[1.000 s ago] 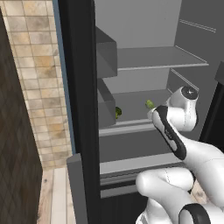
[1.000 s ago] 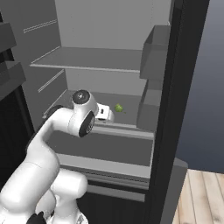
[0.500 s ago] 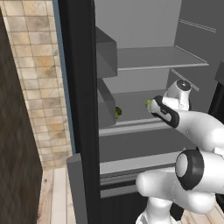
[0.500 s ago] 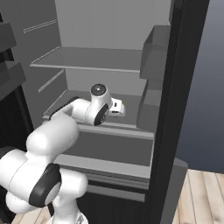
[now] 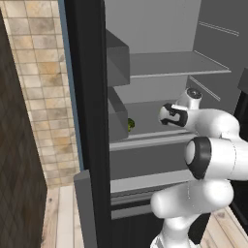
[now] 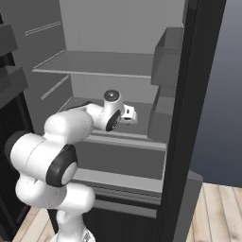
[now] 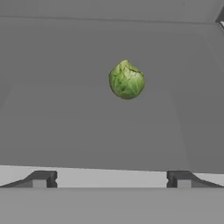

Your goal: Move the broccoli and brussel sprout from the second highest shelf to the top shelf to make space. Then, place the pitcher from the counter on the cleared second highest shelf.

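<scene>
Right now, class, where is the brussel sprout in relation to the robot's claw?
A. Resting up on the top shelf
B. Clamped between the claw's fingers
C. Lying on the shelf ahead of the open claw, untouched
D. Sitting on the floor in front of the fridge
C: in the hand view the brussel sprout lies on the second highest shelf, ahead of the open claw with bare shelf between them.

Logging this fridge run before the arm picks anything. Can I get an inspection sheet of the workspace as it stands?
Surface: second highest shelf, flat grey, holds the vegetables.
Job's things: brussel sprout resting on it, ahead of the gripper; broccoli near the shelf's left end; top shelf bare.
Clutter: nothing seen.
Grippers: gripper open, short of the sprout, touching nothing.
Cables: nothing seen.
Surroundings: open fridge, tiled wall, wooden floor.
</scene>
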